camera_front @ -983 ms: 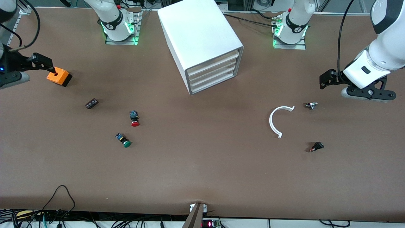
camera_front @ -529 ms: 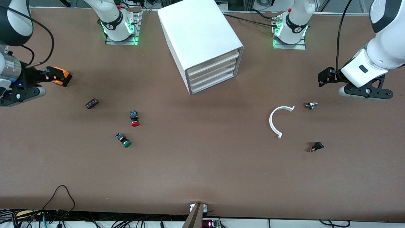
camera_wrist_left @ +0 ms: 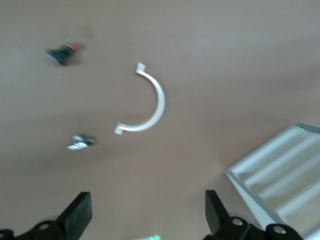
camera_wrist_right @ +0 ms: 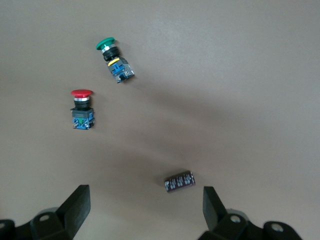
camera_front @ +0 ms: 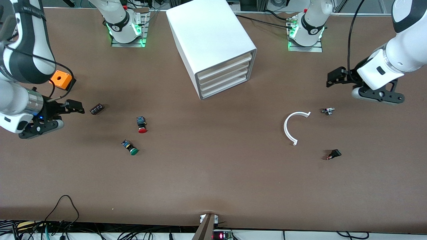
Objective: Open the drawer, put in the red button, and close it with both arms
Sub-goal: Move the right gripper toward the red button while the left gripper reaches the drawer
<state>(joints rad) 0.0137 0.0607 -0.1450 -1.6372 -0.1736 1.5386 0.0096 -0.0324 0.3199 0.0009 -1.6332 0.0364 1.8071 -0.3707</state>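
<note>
Right gripper (camera_front: 78, 107): I see jaws wide, empty, over table just beside black capacitor (camera_front: 96, 108).
Left gripper (camera_front: 333, 80): wide, empty.
Red button (camera_front: 141, 125): lying near capacitor, toward drawer cabinet (camera_front: 213, 46).

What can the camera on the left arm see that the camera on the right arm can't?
Only the left wrist view shows the white curved piece, two small dark parts and the white drawer cabinet.

Only the right wrist view shows the red button, the green button and a small black cylinder.

Both show bare brown table and that arm's own open pincer: left pincer, right pincer.
</note>
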